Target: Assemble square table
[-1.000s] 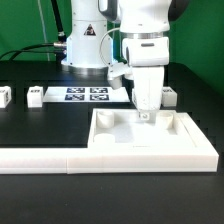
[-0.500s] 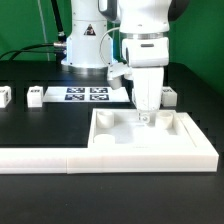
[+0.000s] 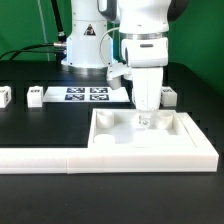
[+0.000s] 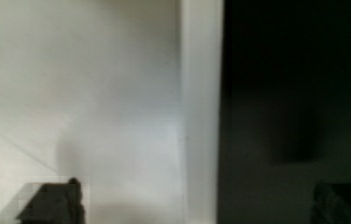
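Note:
The white square tabletop (image 3: 120,138) lies tray-side up at the front of the black table, against the long white L-shaped barrier (image 3: 60,158). My gripper (image 3: 147,120) hangs straight down over the tabletop's far wall, one tip just inside the tray, the other beyond the wall. In the wrist view the gripper (image 4: 195,205) is open. Its dark fingertips (image 4: 51,203) stand wide apart, either side of the tabletop's edge. The white tabletop (image 4: 83,100) lies on one side of that edge and the black table on the other. Three white block legs lie loose: two (image 3: 36,97) (image 3: 5,96) at the exterior view's left, one (image 3: 169,97) behind the gripper.
The marker board (image 3: 88,94) lies flat in front of the robot's base (image 3: 85,50). The barrier runs along the front of the table and up the exterior view's right side of the tabletop.
The gripper has opened. Nothing else has moved.

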Controlling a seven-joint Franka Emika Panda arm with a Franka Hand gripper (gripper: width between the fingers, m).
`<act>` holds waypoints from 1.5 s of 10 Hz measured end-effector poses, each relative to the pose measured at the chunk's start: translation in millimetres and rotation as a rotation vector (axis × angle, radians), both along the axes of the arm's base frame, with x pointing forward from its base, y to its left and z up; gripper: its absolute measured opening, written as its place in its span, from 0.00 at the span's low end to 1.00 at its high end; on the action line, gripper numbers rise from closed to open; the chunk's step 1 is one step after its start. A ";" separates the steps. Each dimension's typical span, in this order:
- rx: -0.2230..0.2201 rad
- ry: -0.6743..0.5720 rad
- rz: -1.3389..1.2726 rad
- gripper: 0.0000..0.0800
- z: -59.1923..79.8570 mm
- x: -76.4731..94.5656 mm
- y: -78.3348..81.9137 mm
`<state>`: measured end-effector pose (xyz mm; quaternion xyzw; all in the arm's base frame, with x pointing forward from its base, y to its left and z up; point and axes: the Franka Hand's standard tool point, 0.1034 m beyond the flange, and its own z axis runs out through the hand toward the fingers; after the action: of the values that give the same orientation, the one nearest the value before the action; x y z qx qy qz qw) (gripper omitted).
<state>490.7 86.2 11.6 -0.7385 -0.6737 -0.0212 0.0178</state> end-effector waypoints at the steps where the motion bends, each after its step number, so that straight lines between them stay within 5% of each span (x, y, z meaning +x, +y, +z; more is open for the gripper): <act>1: 0.000 0.000 -0.001 0.81 0.4 -0.3 -0.5; 5: -0.002 -0.035 -0.243 0.81 36.2 -31.1 6.7; 7: -0.001 -0.052 -0.274 0.81 48.6 -31.0 7.7; 11: 0.012 -0.044 -0.463 0.81 46.0 -33.0 8.4; 15: 0.056 -0.029 -0.899 0.81 44.2 -58.7 31.0</act>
<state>432.1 117.1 55.8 -0.9567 -0.2852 -0.0556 0.0174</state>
